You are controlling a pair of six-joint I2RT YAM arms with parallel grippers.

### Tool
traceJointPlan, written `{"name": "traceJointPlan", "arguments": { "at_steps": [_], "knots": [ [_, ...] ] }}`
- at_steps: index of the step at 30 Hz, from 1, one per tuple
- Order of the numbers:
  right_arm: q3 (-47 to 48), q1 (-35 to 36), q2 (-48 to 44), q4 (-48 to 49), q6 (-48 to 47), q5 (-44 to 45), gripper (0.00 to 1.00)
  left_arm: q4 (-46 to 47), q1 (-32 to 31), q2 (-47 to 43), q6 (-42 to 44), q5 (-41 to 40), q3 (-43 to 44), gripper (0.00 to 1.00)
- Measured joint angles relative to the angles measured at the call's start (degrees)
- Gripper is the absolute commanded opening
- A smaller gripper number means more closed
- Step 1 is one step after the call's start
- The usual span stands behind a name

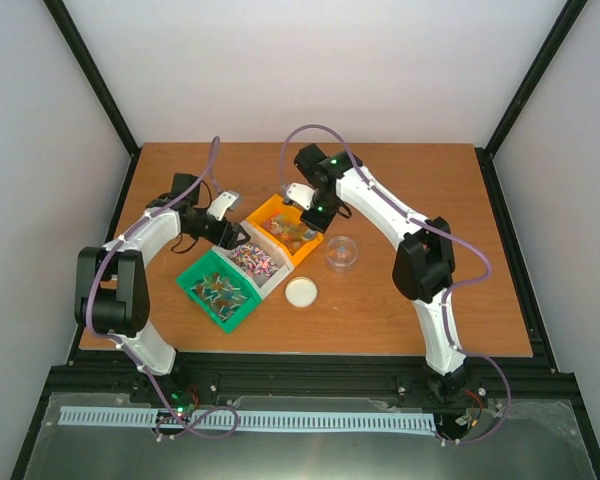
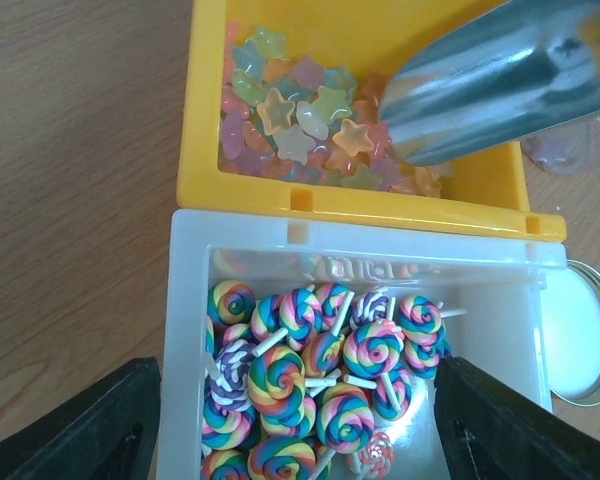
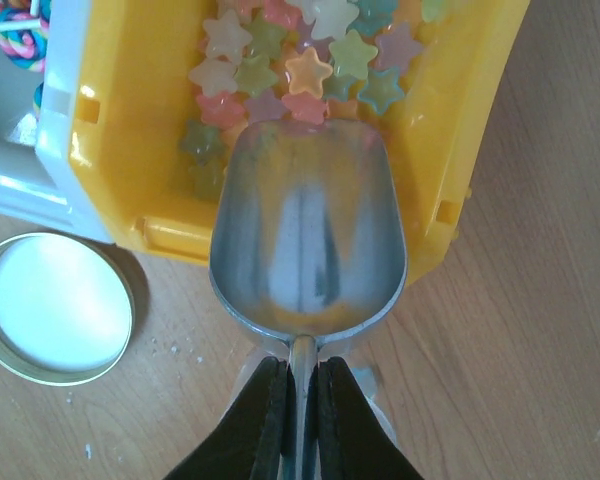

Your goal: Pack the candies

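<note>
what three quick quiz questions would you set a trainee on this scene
1. True or false: the right gripper is shut on the scoop handle.
2. The scoop's tip sits in: A white bin, B yellow bin, C neither.
3. Fill in: the white bin holds swirl ___.
Key: 1 true; 2 B, by the star candies; 3 lollipops.

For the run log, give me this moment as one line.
right tool: shut on scoop | scoop: tip in yellow bin, among candies | left tool: open over white bin
</note>
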Motion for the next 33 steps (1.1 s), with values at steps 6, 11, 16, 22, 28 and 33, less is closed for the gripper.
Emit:
{"name": "traceJointPlan", "arguments": {
  "at_steps": [6,11,16,22,28,33],
  "knots": [
    [4.4,0.0,4.3,0.0,-0.3,-0.8,0.03,1.1,-0.4,0.9,0.0,-0.4,0.0,0.72],
    [6.1,0.0,5.8,0.3,-0.3,-1.8,0.03,1.9,-0.7,2.3,0.0,-0.4,0.1,0.67],
    [5.9,0.0,6.3,2.1,0.2,-3.3,0.03,2.1,-0.9,4.6,0.1,0.2,0.4,0.64],
    [-3.5,0.0,2.9,12.5,2.6,-5.0,0.03,1.9,-1.0,6.8,0.3,1.2,1.7,0.62],
    [-16.4,0.0,-2.3,26.0,5.5,-6.8,0.03,1.9,-1.0,8.2,0.6,1.7,2.6,0.61],
    [-26.2,0.1,-6.1,37.4,7.5,-7.5,0.03,1.7,-1.0,8.4,0.7,1.5,3.0,0.60]
  ]
}}
